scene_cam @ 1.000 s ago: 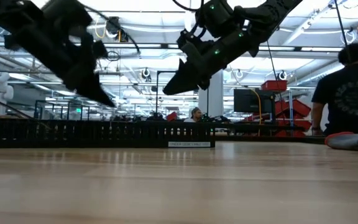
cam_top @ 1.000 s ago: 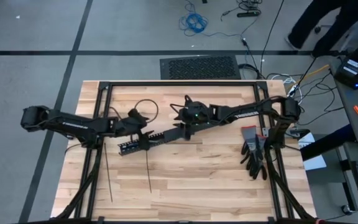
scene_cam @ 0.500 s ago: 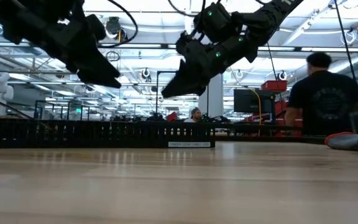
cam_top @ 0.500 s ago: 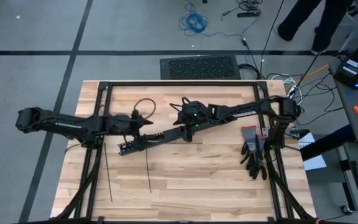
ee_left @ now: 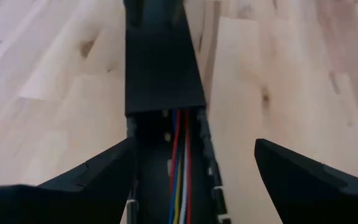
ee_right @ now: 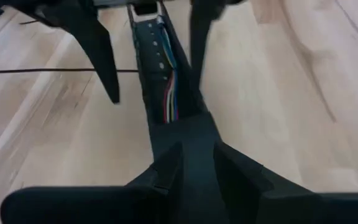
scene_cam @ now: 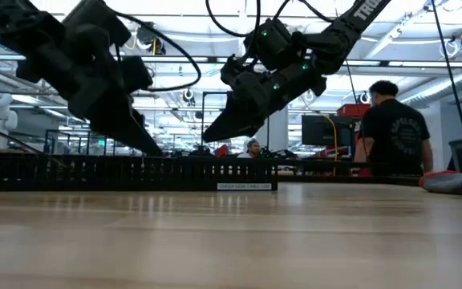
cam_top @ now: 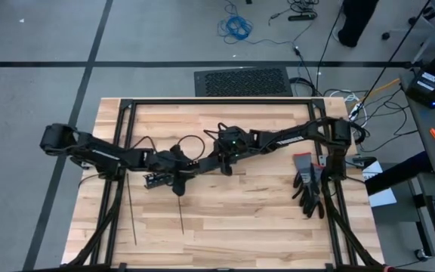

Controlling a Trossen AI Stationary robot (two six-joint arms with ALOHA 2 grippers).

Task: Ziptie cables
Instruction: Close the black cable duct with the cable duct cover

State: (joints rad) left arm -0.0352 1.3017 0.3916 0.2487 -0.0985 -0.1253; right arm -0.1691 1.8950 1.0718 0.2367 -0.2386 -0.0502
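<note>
A long black slotted duct (cam_top: 196, 168) lies slantwise on the wooden table. The cables (ee_left: 179, 171), thin red, blue, white and yellow wires, run along its open trough; a black cover (ee_left: 163, 68) hides the rest of them. My left gripper (ee_left: 194, 142) is open wide, one finger on each side of the duct's uncovered stretch, tips just above it (scene_cam: 156, 149). My right gripper (ee_right: 197, 149) is open by a narrow gap over the covered end, tips a little above the duct (scene_cam: 208, 138). Two zipties (cam_top: 131, 215) (cam_top: 181, 213) lie flat nearer the front edge.
A pair of black and grey gloves (cam_top: 308, 187) lies at the table's right. Black frame rails (cam_top: 202, 100) run along the table's edges. A loop of black cable (cam_top: 193, 143) hangs off my left arm. A person (scene_cam: 395, 128) stands in the room beyond the table.
My left gripper has moved toward the table's near edge and down, tipping its fingers lower, until they straddle the duct's open stretch. My right gripper has sunk a little toward the duct's covered end. The duct has not moved.
</note>
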